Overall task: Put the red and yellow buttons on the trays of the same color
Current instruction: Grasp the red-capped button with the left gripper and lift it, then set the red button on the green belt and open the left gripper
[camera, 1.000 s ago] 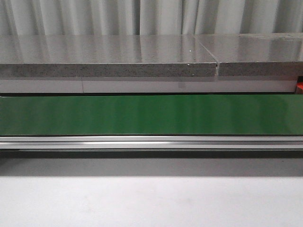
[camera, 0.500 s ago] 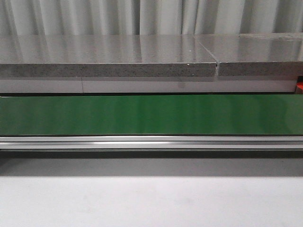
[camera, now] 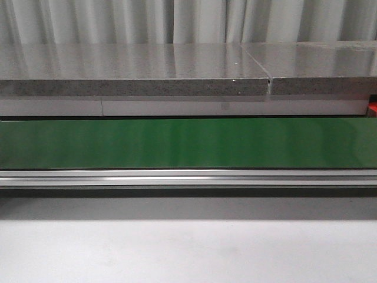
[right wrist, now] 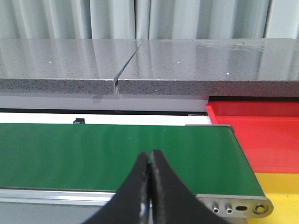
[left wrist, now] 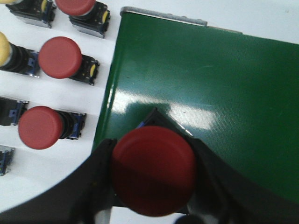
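Red button (left wrist: 153, 170), with its round cap facing the left wrist camera, is gripped by the left gripper (left wrist: 152, 179), whose dark fingers (left wrist: 96, 179) are pressed against both sides of it. It is held above the near end of the green conveyor belt (left wrist: 210, 93), close to the belt's edge. Beside that edge, on the white counter (left wrist: 51, 98), more buttons are laid out: a red one (left wrist: 59, 57) on a black base, another red one (left wrist: 41, 127) nearer the gripper, a third red cap (left wrist: 77, 5) cut off by the frame, and part of a yellow button (left wrist: 3, 46).

From the right wrist view, the right gripper (right wrist: 149, 186) is seen closed on nothing, its fingertips touching, held level in front of the belt (right wrist: 117, 154). Past the belt's end roller, a red tray (right wrist: 261, 130) is seen, and a yellow tray (right wrist: 280, 200) lies just beside it, nearer the camera. Behind the belt, a grey speckled slab (right wrist: 187, 70) is visible.

In the front view, the belt (camera: 188, 141), its metal rail (camera: 188, 177) and the slab (camera: 135, 71) are shown.
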